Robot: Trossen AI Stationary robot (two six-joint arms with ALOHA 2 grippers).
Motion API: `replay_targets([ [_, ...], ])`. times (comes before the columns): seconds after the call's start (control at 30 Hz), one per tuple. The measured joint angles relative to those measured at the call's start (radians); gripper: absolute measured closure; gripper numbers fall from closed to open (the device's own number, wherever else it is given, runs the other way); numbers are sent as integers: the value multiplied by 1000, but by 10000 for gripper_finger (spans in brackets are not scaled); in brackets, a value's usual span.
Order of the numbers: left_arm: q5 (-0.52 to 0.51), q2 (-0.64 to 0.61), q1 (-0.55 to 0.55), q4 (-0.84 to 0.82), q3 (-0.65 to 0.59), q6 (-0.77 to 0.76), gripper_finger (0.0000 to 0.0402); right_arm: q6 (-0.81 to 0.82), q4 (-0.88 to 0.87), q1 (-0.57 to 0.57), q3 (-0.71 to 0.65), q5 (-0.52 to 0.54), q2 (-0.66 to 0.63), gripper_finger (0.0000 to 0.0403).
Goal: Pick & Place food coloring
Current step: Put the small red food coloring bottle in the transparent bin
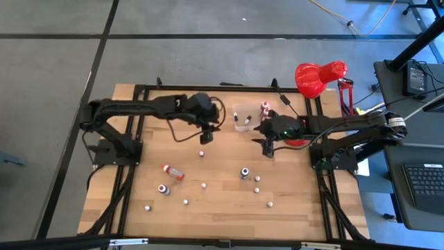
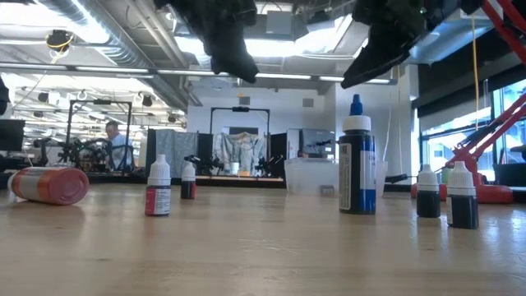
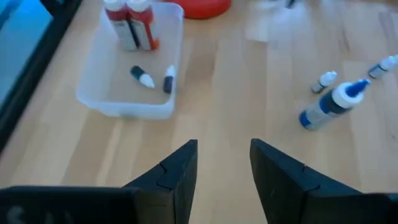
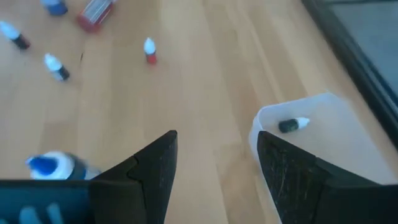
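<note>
Several tiny food coloring bottles stand scattered on the wooden table, such as one [image 1: 201, 153] below my left gripper and others [image 1: 256, 189] nearer the front. A taller blue-capped bottle [image 1: 245, 173] stands upright, and a red one [image 1: 173, 171] lies on its side. The clear tub [image 3: 99, 93] holds two upright red bottles [image 3: 134, 25] and two small bottles lying flat [image 3: 144, 78]. My left gripper [image 1: 205, 135] hovers open and empty left of the tub. My right gripper [image 1: 269, 147] hovers open and empty at the tub's near right corner [image 4: 261, 124].
A red desk lamp [image 1: 316, 75] stands at the table's far right corner, its base [image 3: 202, 7] just right of the tub. The black frame rail [image 1: 139, 125] runs around the table. In the low view both grippers hang above the bottles [image 2: 158, 187].
</note>
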Motion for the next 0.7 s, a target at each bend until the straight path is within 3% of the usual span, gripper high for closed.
replay_targets([
  [0.27,-1,-11,-66,-143,-47,-119,258,3,163,0,-61,80,3,179],
  [0.47,-85,14,-80,-270,-47,-244,258,0,168,0,-61,81,3,179],
  [0.7,-85,72,-103,-270,-47,-231,258,1,164,-1,-61,110,3,179],
])
